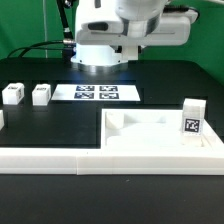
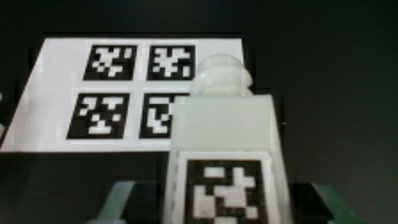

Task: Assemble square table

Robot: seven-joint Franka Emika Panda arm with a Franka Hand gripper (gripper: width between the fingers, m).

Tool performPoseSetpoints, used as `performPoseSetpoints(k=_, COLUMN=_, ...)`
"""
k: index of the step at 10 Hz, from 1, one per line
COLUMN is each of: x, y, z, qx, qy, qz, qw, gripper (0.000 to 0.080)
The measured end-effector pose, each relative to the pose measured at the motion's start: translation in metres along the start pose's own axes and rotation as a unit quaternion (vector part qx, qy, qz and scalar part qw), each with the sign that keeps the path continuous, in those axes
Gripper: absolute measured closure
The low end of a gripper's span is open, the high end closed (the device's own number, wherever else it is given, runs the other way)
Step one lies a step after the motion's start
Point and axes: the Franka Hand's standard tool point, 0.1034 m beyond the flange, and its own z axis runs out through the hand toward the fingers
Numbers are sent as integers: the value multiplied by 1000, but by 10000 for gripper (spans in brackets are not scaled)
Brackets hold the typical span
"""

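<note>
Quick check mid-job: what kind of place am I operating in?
Likely a robotics lab bench: black table, marker board, white border bars, and a tagged leg held in the gripper.

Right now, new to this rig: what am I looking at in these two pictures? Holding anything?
One robot arm with a two-finger hand. The exterior view is from a camera off the arm; the wrist view is from a camera on the wrist, looking past the hand. On the black table: a square white tabletop with one tagged leg upright on it, two loose legs, long white border bars and the flat marker board. The hand is shut on a fourth leg, also tagged, above that board.
</note>
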Motion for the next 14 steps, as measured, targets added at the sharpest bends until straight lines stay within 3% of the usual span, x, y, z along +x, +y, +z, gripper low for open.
performPoseSetpoints(k=1, x=10, y=-1, z=-5, qx=-1, qy=38, qz=-2, qw=999, gripper=511)
performPoseSetpoints(k=2, x=9, y=0, z=-12, qx=1, qy=68, qz=-11, qw=998, gripper=511)
performPoseSetpoints(k=3, x=15, y=7, z=-41, qx=4, qy=109, qz=-33, qw=994, gripper=511)
performPoseSetpoints(k=4, x=25, y=11, z=-78, qx=-3, qy=168, qz=-44, qw=985, gripper=511)
performPoseSetpoints(k=5, x=26, y=14, z=-105, qx=-20, qy=212, qz=-61, qw=975, gripper=511)
performPoseSetpoints(k=6, x=24, y=16, z=-108, qx=-19, qy=217, qz=-59, qw=974, gripper=511)
performPoseSetpoints(k=7, x=34, y=16, z=-111, qx=-20, qy=272, qz=-59, qw=960, gripper=511)
performPoseSetpoints(k=10, x=40, y=20, z=-113, qx=-20, qy=389, qz=-56, qw=919, gripper=511)
performPoseSetpoints(k=12, x=76, y=20, z=-131, qx=-10, qy=478, qz=-54, qw=877, gripper=511)
performPoseSetpoints(k=14, x=101, y=21, z=-154, qx=-18, qy=555, qz=-40, qw=831, gripper=511)
